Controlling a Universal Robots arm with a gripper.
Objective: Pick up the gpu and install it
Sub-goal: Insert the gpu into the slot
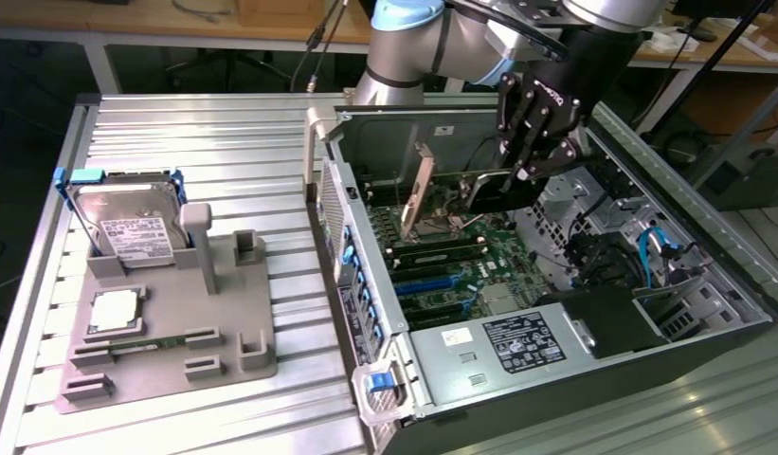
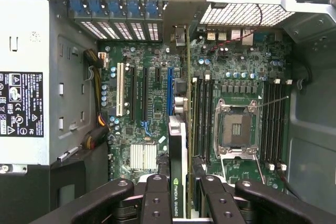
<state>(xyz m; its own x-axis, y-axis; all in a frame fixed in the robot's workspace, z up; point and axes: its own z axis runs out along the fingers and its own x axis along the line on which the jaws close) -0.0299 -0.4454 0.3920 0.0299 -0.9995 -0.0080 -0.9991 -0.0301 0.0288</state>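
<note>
The gpu [image 1: 487,194] hangs inside the open computer case [image 1: 692,237], above the motherboard [image 1: 459,251], with its silver bracket [image 1: 422,185] toward the case's rear wall. My gripper [image 1: 531,173] is shut on the card's dark board from above. In the wrist view the gpu [image 2: 178,182] appears edge-on between my fingers [image 2: 156,203], a green label on its top edge. It lines up between the blue expansion slot [image 2: 169,90] and the memory slots [image 2: 202,114]. Its bracket [image 2: 181,19] reaches to the rear slot openings.
A grey fixture tray [image 1: 225,313] on the table at the exterior view's left holds a hard drive [image 1: 130,223], a processor [image 1: 115,311] and a memory stick [image 1: 149,343]. Inside the case are the power supply [image 1: 521,341], the empty processor socket [image 2: 233,129] and cables [image 1: 654,251].
</note>
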